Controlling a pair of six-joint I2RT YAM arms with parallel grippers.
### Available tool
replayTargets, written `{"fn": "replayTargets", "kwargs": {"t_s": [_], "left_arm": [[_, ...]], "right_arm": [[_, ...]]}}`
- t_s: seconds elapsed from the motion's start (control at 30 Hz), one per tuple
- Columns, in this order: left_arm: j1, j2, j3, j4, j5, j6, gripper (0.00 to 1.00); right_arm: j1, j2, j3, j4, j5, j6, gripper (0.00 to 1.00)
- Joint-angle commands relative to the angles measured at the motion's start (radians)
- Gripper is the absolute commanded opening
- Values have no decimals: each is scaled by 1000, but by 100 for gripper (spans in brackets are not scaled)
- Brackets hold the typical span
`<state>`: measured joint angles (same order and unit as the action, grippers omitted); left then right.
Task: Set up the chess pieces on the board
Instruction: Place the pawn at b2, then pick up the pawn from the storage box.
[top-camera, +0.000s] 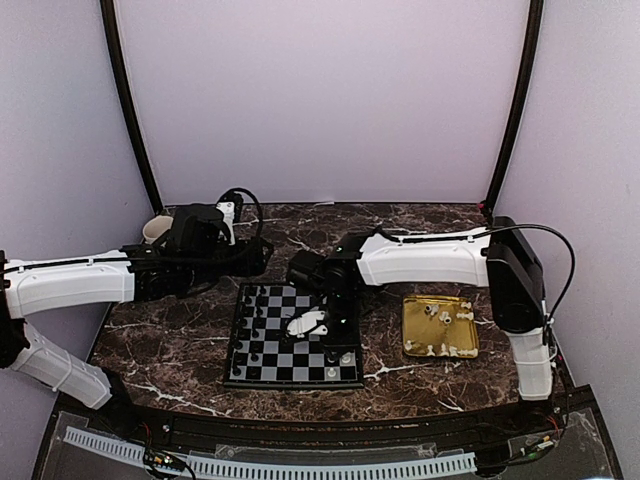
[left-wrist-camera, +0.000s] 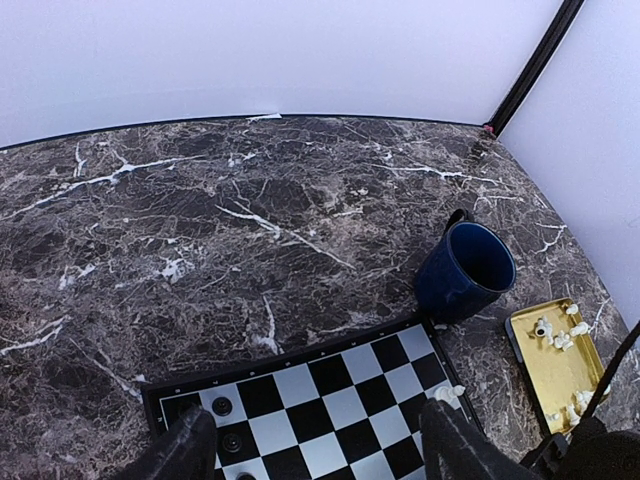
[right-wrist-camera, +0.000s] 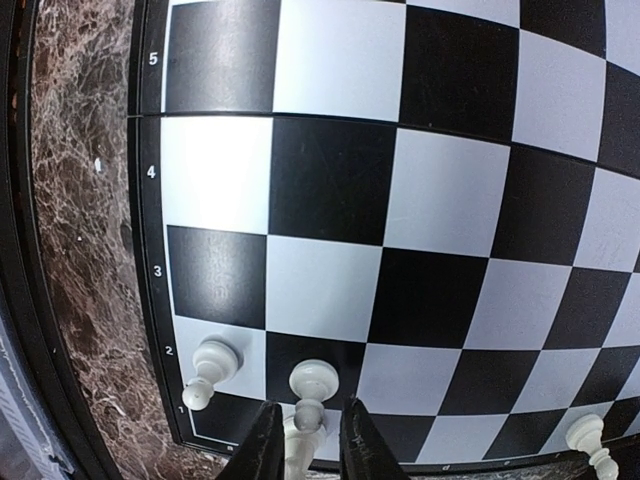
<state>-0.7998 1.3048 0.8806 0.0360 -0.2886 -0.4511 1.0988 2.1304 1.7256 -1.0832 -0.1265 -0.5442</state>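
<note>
**A:** Where was the white piece (right-wrist-camera: 311, 380)?

**B:** Lower middle of the right wrist view. The right tool (right-wrist-camera: 310, 410) was slightly open around its top, with its base apparently on a dark row-2 square of the board (right-wrist-camera: 420, 190), just beside a neighbouring pawn (right-wrist-camera: 213, 362).

**A:** And the release?

**B:** I judged it needed the base flat and centred, a slight opening, then a straight lift. The left tool (left-wrist-camera: 320, 440) gaped wide, empty.

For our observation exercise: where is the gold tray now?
In the top view, the gold tray lies right of the board, close to the right arm.
</note>
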Motion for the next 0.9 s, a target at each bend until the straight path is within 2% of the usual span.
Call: {"fn": "replayTargets", "kwargs": {"t_s": [0.0, 0.17, 0.4, 0.7, 0.87], "left_arm": [[1, -9, -15, 12, 2, 15, 72], [1, -15, -4, 1, 5, 32, 72], [1, -16, 32, -31, -5, 87, 73], [1, 43, 99, -50, 53, 144, 73], [1, 75, 123, -41, 86, 145, 73]], "right_arm": [[13, -3, 28, -18, 6, -1, 22], [-5, -59, 62, -39, 15, -7, 25], [-126, -206, 36, -63, -9, -6, 29], [-349, -404, -259, 8, -20, 5, 29], [-385, -468, -436, 88, -22, 13, 29]]}}
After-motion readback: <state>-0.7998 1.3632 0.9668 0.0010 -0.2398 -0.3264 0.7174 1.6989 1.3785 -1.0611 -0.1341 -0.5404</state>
